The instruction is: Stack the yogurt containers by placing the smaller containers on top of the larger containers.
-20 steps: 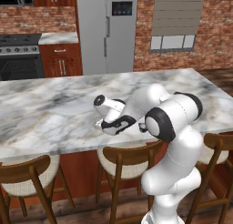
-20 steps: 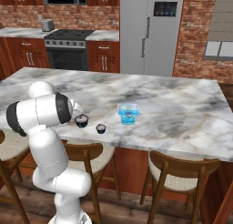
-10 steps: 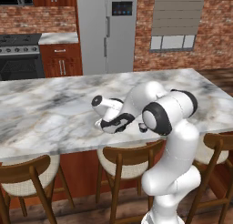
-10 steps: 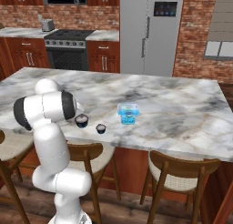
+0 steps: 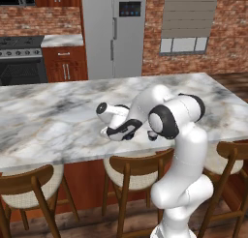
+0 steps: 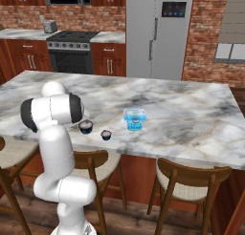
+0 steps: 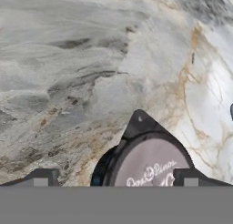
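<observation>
Hovering gripper (image 7: 113,177), jaws wide apart; dark cup (image 7: 145,161) between fingertips, below, untouched.

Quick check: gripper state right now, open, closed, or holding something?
Gripper: open, holding nothing; one small dark yogurt cup sits on the counter between its spread fingertips.

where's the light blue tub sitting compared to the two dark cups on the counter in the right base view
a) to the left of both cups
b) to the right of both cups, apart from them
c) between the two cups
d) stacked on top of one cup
b: the light blue tub stands on the marble counter right of the smaller dark cup and the wider dark cup, touching neither.
</observation>
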